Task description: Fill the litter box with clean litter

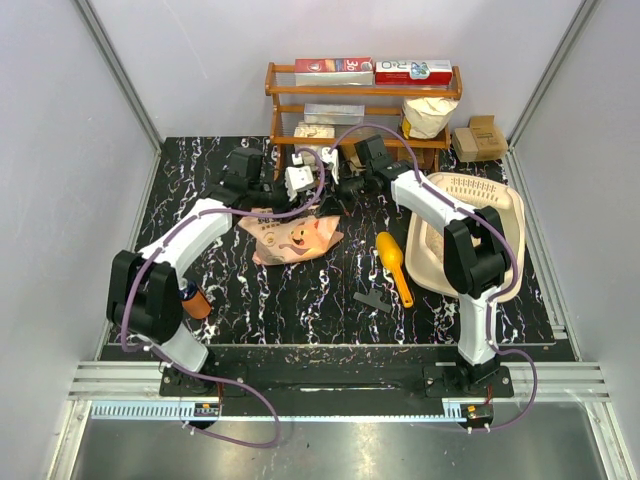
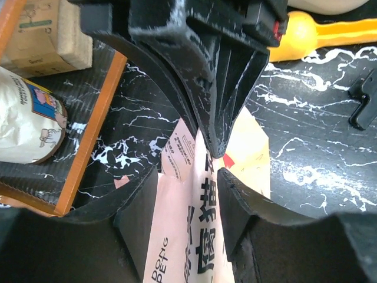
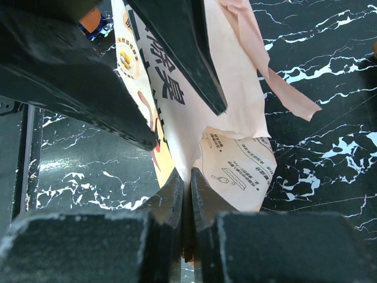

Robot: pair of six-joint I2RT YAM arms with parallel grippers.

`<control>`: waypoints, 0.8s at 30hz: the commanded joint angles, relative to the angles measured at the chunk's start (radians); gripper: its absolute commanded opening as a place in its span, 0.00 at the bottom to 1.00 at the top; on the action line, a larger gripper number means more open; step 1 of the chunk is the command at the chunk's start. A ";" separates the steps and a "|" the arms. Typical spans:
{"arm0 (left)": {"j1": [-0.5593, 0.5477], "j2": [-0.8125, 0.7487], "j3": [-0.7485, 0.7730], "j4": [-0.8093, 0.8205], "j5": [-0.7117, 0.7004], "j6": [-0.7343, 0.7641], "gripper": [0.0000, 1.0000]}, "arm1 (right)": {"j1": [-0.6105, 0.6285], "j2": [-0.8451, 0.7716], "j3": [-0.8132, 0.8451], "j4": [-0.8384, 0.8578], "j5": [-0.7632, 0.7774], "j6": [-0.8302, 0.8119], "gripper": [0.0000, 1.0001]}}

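Black marbled worktop [image 1: 330, 320] carries all items, with grey walls on three sides and a wooden shelf rack [image 1: 360, 95] at the far edge.

**Obstructed or unclear**
- The litter box [image 1: 428, 255] sits at the right of the worktop, slotted rim toward the rack. The right arm crosses above it and hides much of its interior.
- The bag [image 1: 295, 238] lies crumpled at centre. Its wall is opaque, so its contents are not visible.
- An orange object [image 1: 196, 302] near the left arm's base is partly covered by that arm and cannot be identified.
- From the top view both claws meet above the far end of the bag, and their fingers cannot be resolved there.

**Claw state**
- Right claw [image 3: 188, 177]: fingers are pressed together with no gap, pinching a folded edge of the bag.
- Left claw [image 2: 187, 174]: fingers stand moderately apart, with the printed bag panel between them. Whether either pad touches the panel cannot be determined.
- The two claws sit tip to tip, close together.

A yellow scoop [image 1: 395, 265] lies between the bag and the litter box.
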 commanded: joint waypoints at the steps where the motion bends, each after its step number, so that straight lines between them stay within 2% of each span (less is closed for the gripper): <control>1: -0.004 0.049 0.054 -0.014 0.024 0.085 0.49 | 0.004 -0.048 0.049 0.018 -0.038 0.029 0.00; 3: -0.004 0.081 0.088 -0.058 0.050 0.089 0.47 | 0.004 -0.048 0.051 0.021 -0.034 0.028 0.00; 5: -0.004 0.096 0.097 -0.065 0.060 0.080 0.38 | 0.004 -0.048 0.051 0.019 -0.029 0.026 0.00; 6: -0.004 0.099 0.102 -0.060 0.070 0.068 0.32 | 0.003 -0.048 0.051 0.019 -0.026 0.026 0.00; 7: -0.004 0.103 0.103 -0.059 0.078 0.059 0.20 | 0.004 -0.048 0.049 0.018 -0.023 0.026 0.00; 9: -0.002 0.112 0.111 -0.054 0.098 0.030 0.11 | 0.004 -0.050 0.046 0.018 -0.015 0.029 0.01; 10: -0.004 0.116 0.111 -0.051 0.106 0.017 0.03 | 0.004 -0.050 0.046 0.019 -0.011 0.035 0.02; 11: -0.002 0.119 0.114 -0.037 0.110 0.004 0.00 | 0.004 -0.053 0.047 0.018 0.011 0.045 0.06; 12: -0.004 0.119 0.111 -0.028 0.112 -0.028 0.00 | -0.005 -0.062 0.047 0.018 0.031 0.067 0.22; 15: -0.002 0.113 0.107 -0.009 0.101 -0.067 0.00 | -0.043 -0.146 0.006 0.016 0.100 0.097 0.43; 19: -0.004 0.101 0.093 0.009 0.083 -0.109 0.00 | -0.137 -0.307 -0.132 -0.062 0.184 0.045 0.53; 21: -0.001 0.099 0.088 0.009 0.080 -0.121 0.00 | -0.138 -0.398 -0.233 -0.151 0.229 -0.127 0.55; 24: -0.002 0.099 0.087 0.014 0.075 -0.145 0.00 | -0.134 -0.449 -0.339 -0.316 0.230 -0.256 0.57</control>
